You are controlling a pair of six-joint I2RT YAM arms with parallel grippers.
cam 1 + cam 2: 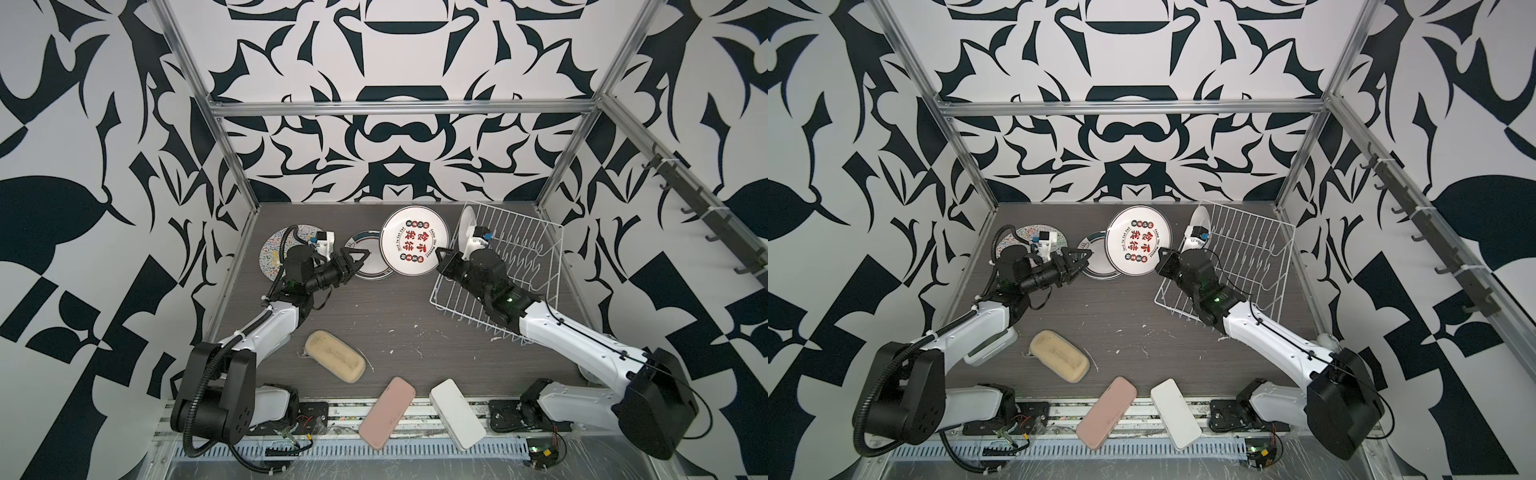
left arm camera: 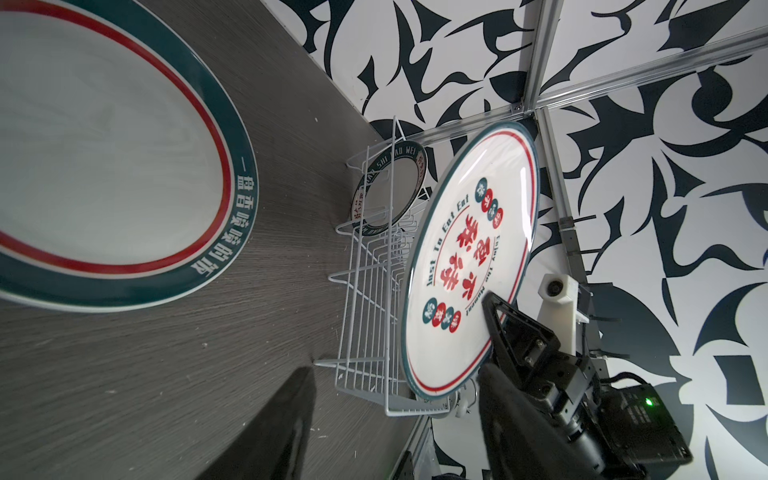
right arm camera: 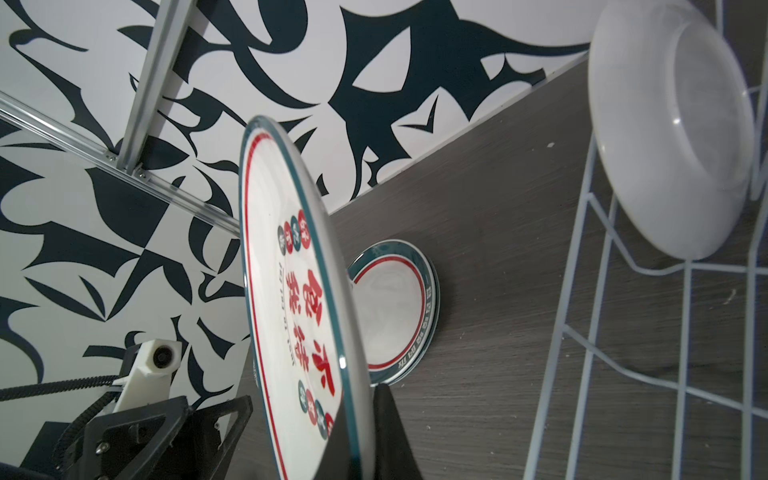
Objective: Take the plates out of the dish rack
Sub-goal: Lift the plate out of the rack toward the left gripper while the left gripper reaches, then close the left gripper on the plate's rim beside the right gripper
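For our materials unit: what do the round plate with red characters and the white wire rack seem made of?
The round white plate with red characters: likely glazed ceramic, glossy, showing glare streaks. The white wire dish rack: probably coated metal; thin, rigid, evenly white rods.

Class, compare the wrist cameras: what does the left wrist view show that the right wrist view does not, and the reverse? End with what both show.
Left wrist only: the dark lettered face of the racked plate, and the right gripper from outside, shut on the red-character plate. Right wrist only: the racked plate's plain white back. Both: the red-character plate held tilted, the green-red banded plate lying flat, the dish rack and its wires.
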